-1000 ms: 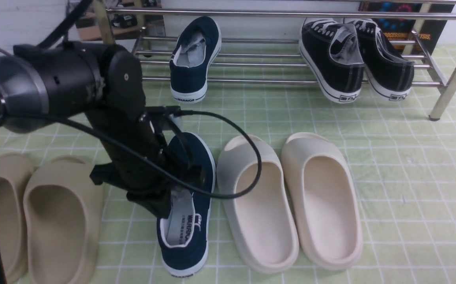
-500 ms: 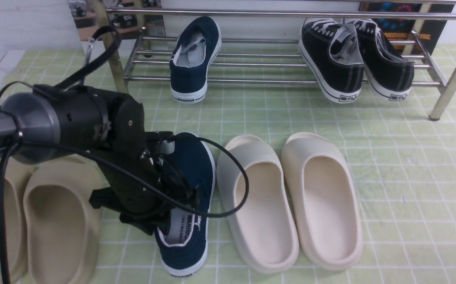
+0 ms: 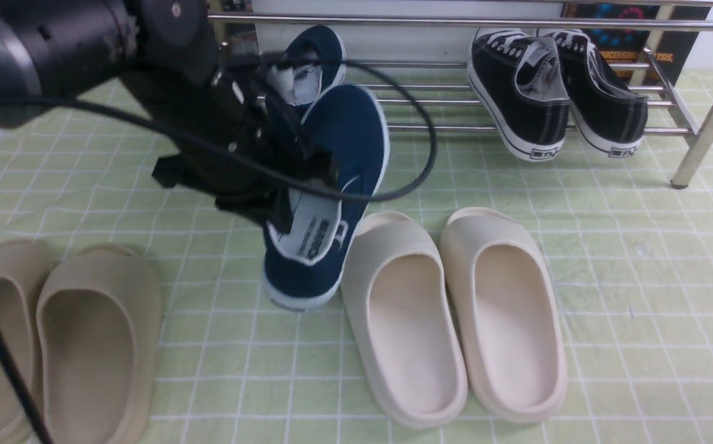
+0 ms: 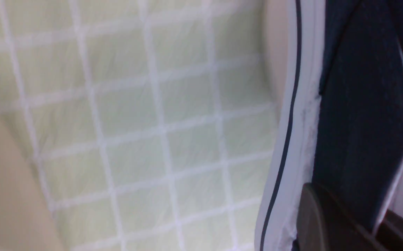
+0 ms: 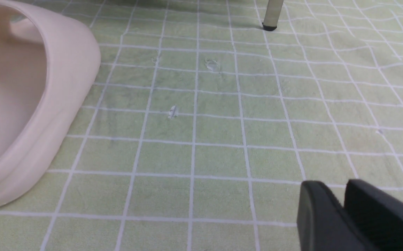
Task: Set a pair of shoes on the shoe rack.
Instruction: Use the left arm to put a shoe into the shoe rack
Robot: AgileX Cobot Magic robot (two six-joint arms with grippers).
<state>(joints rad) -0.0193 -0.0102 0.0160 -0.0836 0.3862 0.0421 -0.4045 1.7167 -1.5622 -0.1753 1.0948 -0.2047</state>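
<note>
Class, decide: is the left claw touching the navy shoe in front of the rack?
Touching. Left wrist view: left claw clamps the navy shoe, a finger each side of its wall.

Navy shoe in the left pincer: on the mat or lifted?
Lifted. The left pincer grips the shoe at its collar; it hangs toe-up in front of the rack.

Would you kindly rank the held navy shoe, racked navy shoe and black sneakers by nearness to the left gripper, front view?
1. Held navy shoe: in the left gripper's grip.
2. Racked navy shoe: just behind it.
3. Black sneakers: right on the shoe rack.
</note>
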